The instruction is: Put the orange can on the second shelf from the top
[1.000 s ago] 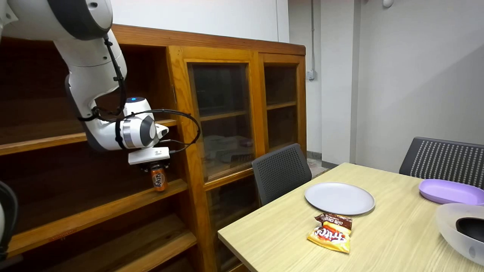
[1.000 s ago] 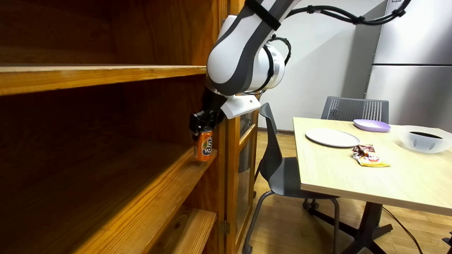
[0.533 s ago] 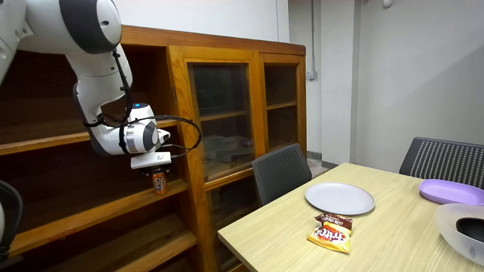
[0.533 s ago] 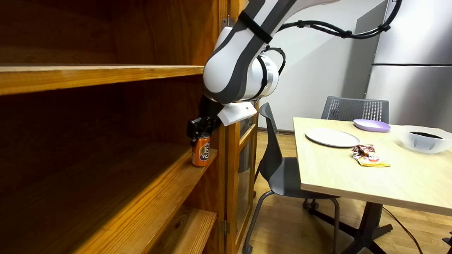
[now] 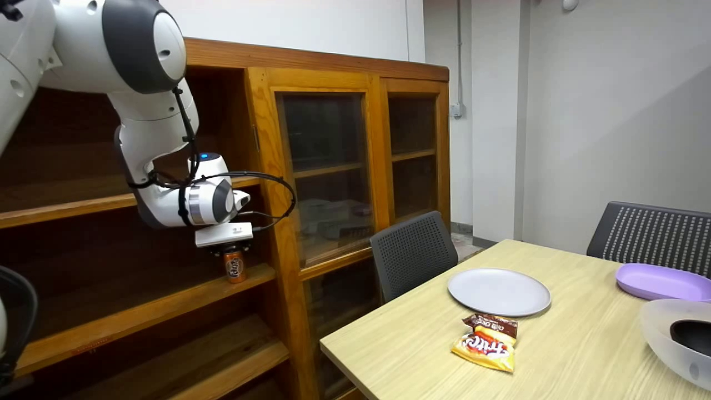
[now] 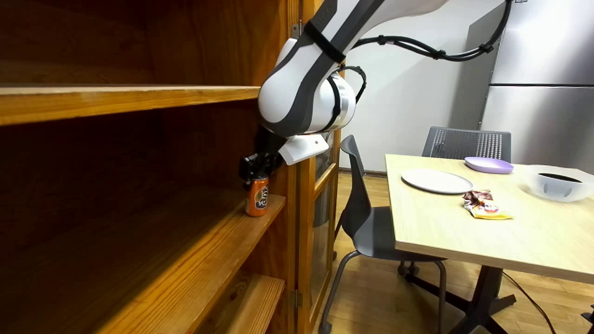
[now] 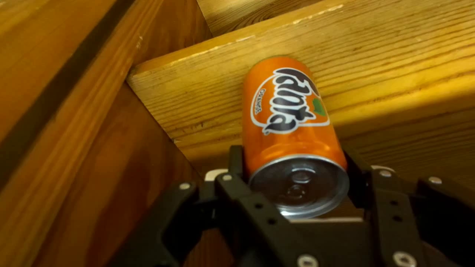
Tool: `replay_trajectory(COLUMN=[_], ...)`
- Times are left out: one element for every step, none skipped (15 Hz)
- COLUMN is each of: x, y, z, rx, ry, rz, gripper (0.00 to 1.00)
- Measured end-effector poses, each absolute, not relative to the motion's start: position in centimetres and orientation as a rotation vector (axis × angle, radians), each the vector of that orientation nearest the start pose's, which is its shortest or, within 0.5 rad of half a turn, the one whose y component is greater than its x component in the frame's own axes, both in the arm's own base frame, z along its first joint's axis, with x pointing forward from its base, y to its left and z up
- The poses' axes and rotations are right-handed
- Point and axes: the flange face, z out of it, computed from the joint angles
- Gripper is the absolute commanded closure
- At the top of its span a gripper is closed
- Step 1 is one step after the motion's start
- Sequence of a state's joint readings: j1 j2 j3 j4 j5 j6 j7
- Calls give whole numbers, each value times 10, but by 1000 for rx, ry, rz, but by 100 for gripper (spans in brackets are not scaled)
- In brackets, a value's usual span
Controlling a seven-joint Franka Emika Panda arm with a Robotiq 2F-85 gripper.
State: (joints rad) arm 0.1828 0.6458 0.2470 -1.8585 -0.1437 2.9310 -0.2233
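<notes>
L to R in an exterior view: the second shelf from the top (image 6: 195, 273) ran in from the L edge, then the orange can (image 6: 257, 199), approx. upright over its R end nr the front, base at or just above the wood (contact: couldn't tell). The gripper (image 7: 293, 157) had the can by its top end, fingers (image 7: 236, 157) spread only to can width, 1 each side. Step in hand was prob. the set-down. Best, I judged, was to ease the can in a bit from the edge, lower it straight till the base sat flat, part the fingers slowly & evenly, then back off w/o tipping it or clipping the side panel (image 7: 118, 178).

Views: the unit's top (image 5: 216, 54) showed in an exterior view, so the shelf count could be checked there. The wrist view gave the can's lid (image 7: 297, 185) & both fingers' contact best, but no table (image 6: 431, 222), plate (image 6: 436, 182), snack packet (image 6: 485, 205), purple dish (image 6: 488, 165) or bowl (image 6: 559, 192), all seen in both exterior views.
</notes>
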Motion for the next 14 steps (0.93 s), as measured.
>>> replay_trajectory(x=[619,620,621,621,621,622,622,622,622,622,622,622,622,622], y=[275,276,276,276,276,276,276,276,276,276,276,276,276,275], z=[227,227,227,227,227,228,228,228,228,228,228,228,228,229], rx=[-2767,-2767,-2767,-2766,-2766,-2766,-2766,-2766,-2766,-2766,-2766,-2766,-2766,-2765], ry=[-1018,-1018,-1018,-1018,-1017,-1017,-1017,-1017,-1017,-1016,-1016,-1016,-1016,-1015], rz=[-663,-663,-663,-664,-666,-666,-666,-666,-667,-667,-667,-667,-669,-672], gripper=[12,10,5,0,0,0,0,0,0,0,0,0,0,0])
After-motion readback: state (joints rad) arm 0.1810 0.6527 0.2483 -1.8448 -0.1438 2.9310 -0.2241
